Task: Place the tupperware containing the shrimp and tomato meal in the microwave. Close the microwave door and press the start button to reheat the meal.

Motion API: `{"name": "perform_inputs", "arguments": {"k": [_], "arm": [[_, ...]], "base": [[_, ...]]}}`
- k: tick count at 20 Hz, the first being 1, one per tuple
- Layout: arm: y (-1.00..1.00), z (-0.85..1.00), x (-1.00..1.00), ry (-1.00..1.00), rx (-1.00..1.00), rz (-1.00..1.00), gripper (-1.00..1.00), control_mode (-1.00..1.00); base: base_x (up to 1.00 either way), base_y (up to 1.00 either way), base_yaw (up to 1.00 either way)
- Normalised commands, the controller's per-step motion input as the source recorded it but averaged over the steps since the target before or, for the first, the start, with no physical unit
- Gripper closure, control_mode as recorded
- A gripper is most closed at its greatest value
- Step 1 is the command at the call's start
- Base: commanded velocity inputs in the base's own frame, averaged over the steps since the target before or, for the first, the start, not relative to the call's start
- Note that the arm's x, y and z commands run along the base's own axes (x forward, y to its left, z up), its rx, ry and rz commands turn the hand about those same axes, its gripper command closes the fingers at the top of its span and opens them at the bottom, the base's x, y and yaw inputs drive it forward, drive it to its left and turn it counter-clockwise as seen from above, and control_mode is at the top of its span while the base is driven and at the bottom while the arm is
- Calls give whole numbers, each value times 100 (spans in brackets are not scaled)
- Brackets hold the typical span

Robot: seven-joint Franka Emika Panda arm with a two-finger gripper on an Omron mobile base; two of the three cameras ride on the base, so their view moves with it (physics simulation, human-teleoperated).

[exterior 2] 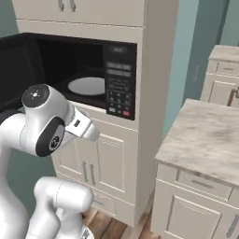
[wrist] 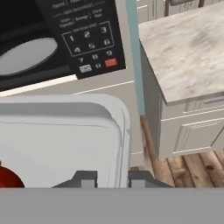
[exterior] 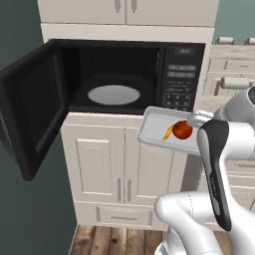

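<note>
The black microwave (exterior: 124, 74) stands in the cabinet with its door (exterior: 32, 104) swung wide open to the left. Its round white turntable (exterior: 113, 94) is bare, and the keypad panel (wrist: 87, 39) sits on its right. The pale tupperware (exterior: 162, 127) hangs tilted in the air, in front of and just below the microwave's lower right corner. Inside the tray lie the red tomato (exterior: 183, 130) and the orange shrimp (exterior: 169, 132). My gripper (exterior: 195, 119) is shut on the tray's right rim (wrist: 124, 131), one fingertip (wrist: 87, 179) on either side. The tomato (wrist: 6, 177) peeks in at the hand view's left edge.
White cabinet doors (exterior: 107, 164) lie below the microwave. A stone-topped counter (exterior 2: 205, 135) stands to the right, with a wood floor (wrist: 183, 166) beneath. My own arm (exterior 2: 46, 126) covers the tray in the right base view.
</note>
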Motion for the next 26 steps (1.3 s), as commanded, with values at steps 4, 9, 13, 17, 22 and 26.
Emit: {"name": "perform_inputs", "arguments": {"k": [4,9,13,17,22,26], "arm": [[0,0,0,0,0,0,100,100],[0,0,0,0,0,0,100,100],[0,0,0,0,0,0,100,100],[0,0,0,0,0,0,100,100],[0,0,0,0,0,0,100,100],[0,0,0,0,0,0,100,100]], "base": [[14,58,-30],[14,50,-29],[17,47,-28],[17,41,-26],[23,17,-23],[25,9,-18]]}}
